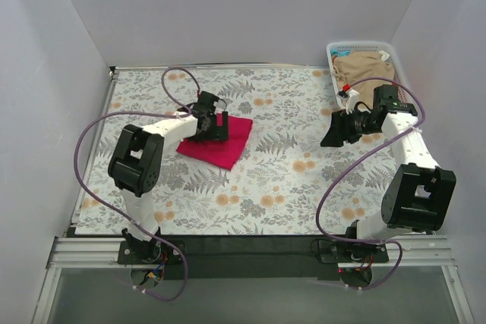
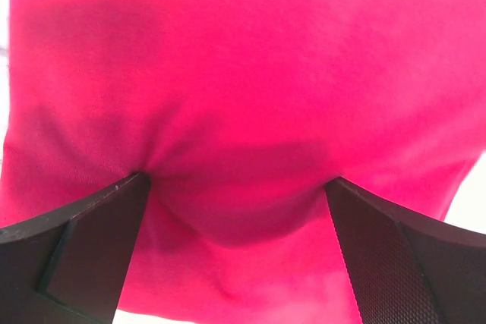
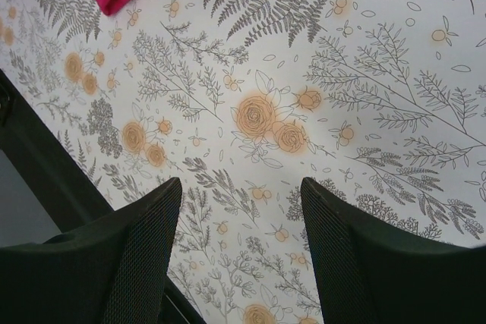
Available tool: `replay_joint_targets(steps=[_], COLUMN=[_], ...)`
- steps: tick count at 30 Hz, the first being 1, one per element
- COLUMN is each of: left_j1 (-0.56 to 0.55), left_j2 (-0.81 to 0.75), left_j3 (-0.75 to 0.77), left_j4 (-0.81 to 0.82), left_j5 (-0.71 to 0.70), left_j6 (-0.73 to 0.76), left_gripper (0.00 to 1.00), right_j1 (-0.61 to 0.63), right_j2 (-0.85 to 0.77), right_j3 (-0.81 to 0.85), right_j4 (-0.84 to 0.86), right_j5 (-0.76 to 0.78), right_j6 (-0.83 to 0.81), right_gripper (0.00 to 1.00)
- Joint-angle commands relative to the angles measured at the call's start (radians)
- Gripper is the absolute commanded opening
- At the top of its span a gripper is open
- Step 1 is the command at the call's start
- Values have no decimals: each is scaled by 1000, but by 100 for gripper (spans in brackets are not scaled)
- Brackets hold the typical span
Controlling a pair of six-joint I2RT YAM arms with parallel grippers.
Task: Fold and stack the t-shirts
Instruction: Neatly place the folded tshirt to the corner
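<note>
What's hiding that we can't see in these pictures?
Top view: the left gripper covers part of the pink t-shirt; the folds beneath are hidden.
Top view: what lies under the tan t-shirt in the basket is hidden.
Left wrist view: the frame cuts off the pink t-shirt's outline.
Right wrist view: only its corner shows.

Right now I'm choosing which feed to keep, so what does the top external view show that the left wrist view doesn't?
Only top external: the whole floral table, the white basket at the far right holding a tan t-shirt, and the right end effector over the table. Only left wrist: the fingers close up, pressing into the cloth, which puckers at their tips. Both: the crimson-pink t-shirt with the open left end effector on it.
</note>
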Motion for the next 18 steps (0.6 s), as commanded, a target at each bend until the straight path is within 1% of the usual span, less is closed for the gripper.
replay_joint_targets(steps=[1, 4, 5, 9, 12, 13, 14, 16, 17, 18], left_j1=[149, 247, 296, 401, 465, 474, 520, 540, 557, 563], left_j2=[69, 87, 110, 202, 309, 340, 375, 464, 492, 516], left_j3=[-9, 29, 48, 153, 293, 375, 426, 511, 601, 640], left_j4=[-105, -118, -133, -170, -199, -211, -232, -245, -250, -251], left_j5=[-88, -95, -92, -121, -143, -138, -138, -134, -132, -121], left_j6=[49, 83, 87, 112, 124, 129, 130, 156, 170, 190], left_gripper=[96, 96, 96, 97, 98, 98, 98, 98, 98, 98], right_j1=[-8, -13, -13, -21, -24, -25, -27, -27, -28, -28], right_j2=[0, 8, 11, 22, 31, 33, 40, 45, 46, 48], right_j3=[19, 14, 14, 10, 11, 11, 13, 16, 17, 16], right_j4=[-31, -32, -34, -39, -40, -39, -39, -43, -45, -45], right_j5=[-12, -7, -5, -1, 4, 5, 5, 5, 7, 8], right_j6=[-35, -47, -49, -59, -63, -63, -63, -63, -63, -63], right_gripper=[60, 60, 60, 60, 60, 60, 61, 60, 61, 61])
